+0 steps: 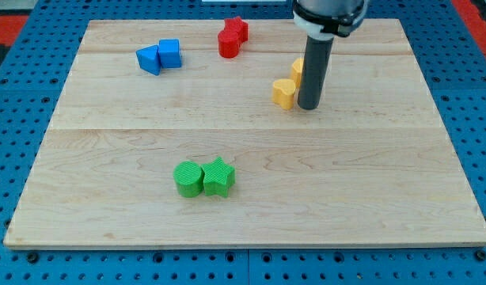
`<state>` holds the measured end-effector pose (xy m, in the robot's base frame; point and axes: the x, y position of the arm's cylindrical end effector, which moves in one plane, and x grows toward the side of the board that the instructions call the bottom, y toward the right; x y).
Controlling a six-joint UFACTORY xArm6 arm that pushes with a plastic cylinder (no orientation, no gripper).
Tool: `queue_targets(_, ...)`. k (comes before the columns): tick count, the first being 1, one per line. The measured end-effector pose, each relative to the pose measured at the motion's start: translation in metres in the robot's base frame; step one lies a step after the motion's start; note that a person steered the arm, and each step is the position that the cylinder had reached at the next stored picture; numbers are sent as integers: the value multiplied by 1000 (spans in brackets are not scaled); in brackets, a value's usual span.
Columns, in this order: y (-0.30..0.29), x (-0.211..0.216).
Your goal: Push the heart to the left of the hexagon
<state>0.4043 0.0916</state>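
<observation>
Two yellow pieces matter here. The yellow heart (283, 93) lies in the upper right part of the wooden board (108, 142), and the second yellow block (297, 70), which I take to be the hexagon though the rod hides most of it, sits close by at the heart's one o'clock. My tip (309, 107) stands just beside the heart at its three to four o'clock, so near that I cannot tell whether it touches. The rod carries no jaws, so there is nothing to open or clench; it can only shove.

I judge the step in hand to be the push itself: the heart lies below and slightly left of the hexagon, not yet squarely at its nine o'clock. The next move calls for a push toward ten or eleven o'clock, so I would likely bring the tip round to the heart's underside first, then drive it up without nudging the hexagon.

Farther out, a red pair (233, 37) sits at the heart's eleven o'clock, two blue blocks (160, 56) at ten o'clock, and a green cylinder (188, 178) touching a green star (218, 176) at seven o'clock.
</observation>
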Motion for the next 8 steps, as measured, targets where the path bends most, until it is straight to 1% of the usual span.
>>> queue_targets(1, -36, -8)
queue_targets(2, -38, -38)
queue_targets(3, -37, -54)
queue_targets(4, -111, -53)
queue_targets(5, -129, -84)
queue_targets(6, -119, -90)
queue_targets(7, -87, -92)
queue_targets(8, -28, -86)
